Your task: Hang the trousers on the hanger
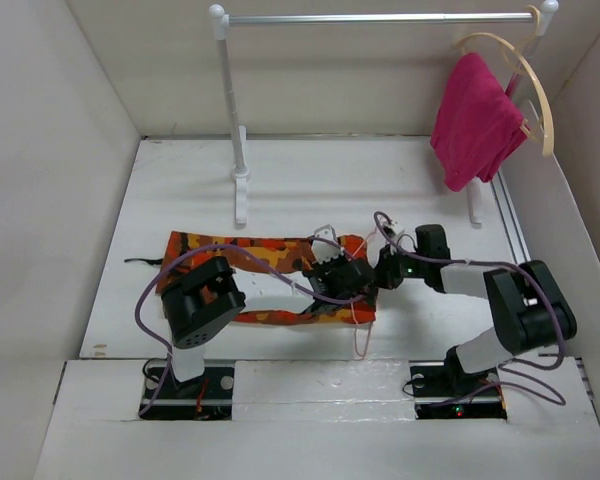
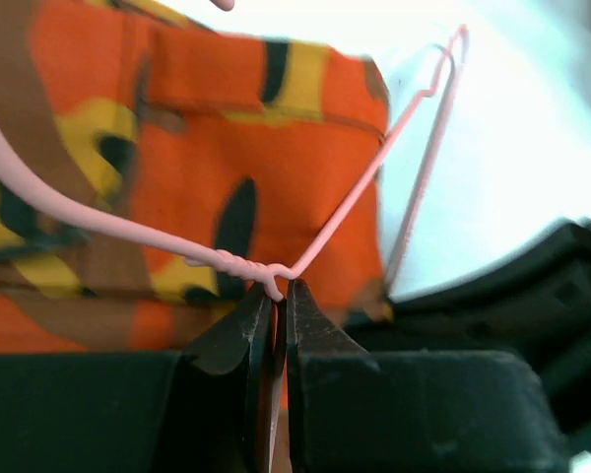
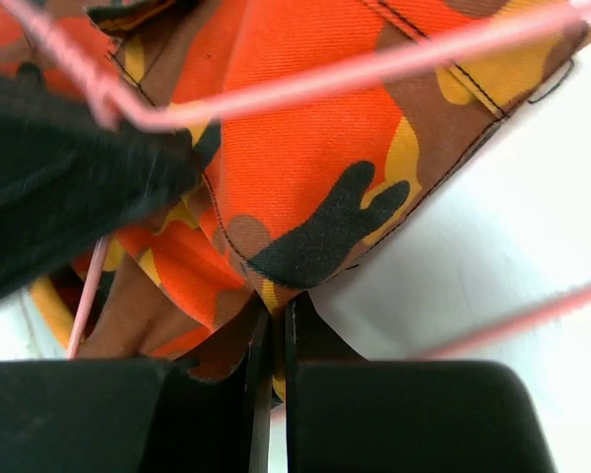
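The left gripper (image 2: 279, 291) is clenched on the twisted neck of the hanger (image 2: 238, 264), whose pink wire rises over the cloth; the right gripper (image 3: 276, 310) pinches an edge of the trousers (image 3: 305, 148), fingers closed on the fabric; seen from above, both grippers meet at the right end of the trousers (image 1: 250, 252), which lie folded in a long strip across the white table (image 1: 180, 190); beyond stands a rack (image 1: 380, 17), with a magenta cloth (image 1: 473, 120) draped on a wooden hanger (image 1: 535, 90) at its right end.
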Robot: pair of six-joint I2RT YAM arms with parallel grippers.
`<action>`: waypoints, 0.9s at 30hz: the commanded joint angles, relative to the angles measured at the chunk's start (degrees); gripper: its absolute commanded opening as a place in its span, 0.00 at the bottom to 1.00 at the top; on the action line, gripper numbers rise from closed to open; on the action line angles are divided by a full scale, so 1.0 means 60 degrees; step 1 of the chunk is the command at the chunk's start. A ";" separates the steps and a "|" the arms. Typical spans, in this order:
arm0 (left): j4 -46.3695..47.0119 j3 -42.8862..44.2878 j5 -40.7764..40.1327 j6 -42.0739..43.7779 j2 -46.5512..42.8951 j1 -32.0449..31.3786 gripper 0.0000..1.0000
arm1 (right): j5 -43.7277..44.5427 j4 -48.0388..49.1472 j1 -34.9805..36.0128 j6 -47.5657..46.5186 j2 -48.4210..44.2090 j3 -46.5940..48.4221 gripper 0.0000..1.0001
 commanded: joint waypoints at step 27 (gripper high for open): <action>-0.0833 -0.2293 -0.0825 0.3212 -0.3568 0.0771 0.00 | -0.0395 -0.4385 -0.5469 -0.2011 -0.3195 0.0019 0.00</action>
